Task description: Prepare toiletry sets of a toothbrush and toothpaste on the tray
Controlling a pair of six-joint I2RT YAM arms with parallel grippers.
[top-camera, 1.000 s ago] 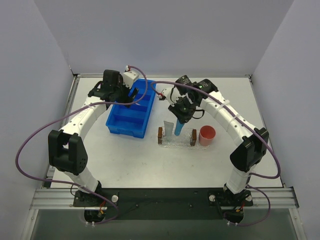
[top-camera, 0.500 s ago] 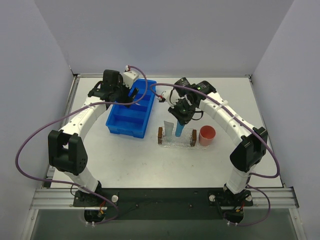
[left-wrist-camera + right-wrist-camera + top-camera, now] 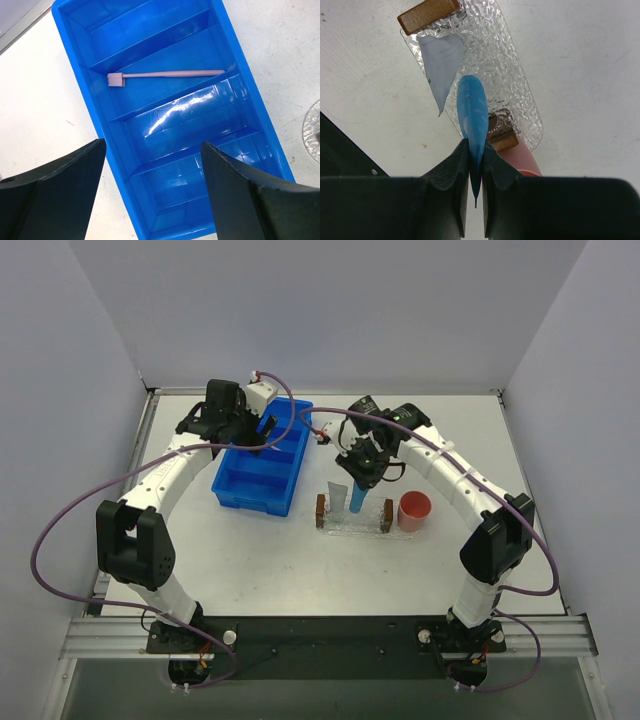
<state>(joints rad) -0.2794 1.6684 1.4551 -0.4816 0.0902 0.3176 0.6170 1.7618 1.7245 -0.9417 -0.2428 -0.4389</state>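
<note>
Left gripper [image 3: 152,150]: fingers spread wide, empty, above the blue bin [image 3: 190,120].
Toothbrush [image 3: 165,75]: lies in the bin's second compartment from the frame top.
Right gripper [image 3: 475,150]: clamped on the blue toothpaste tube [image 3: 471,107], over the tray [image 3: 515,85], mid-frame.
Grey toothpaste tube [image 3: 439,62]: partly on the tray, upper left.

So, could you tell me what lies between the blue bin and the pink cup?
The clear tray, with the grey-blue tube on it and the blue tube, pinched in the right gripper, over it; the top view shows this.
</note>
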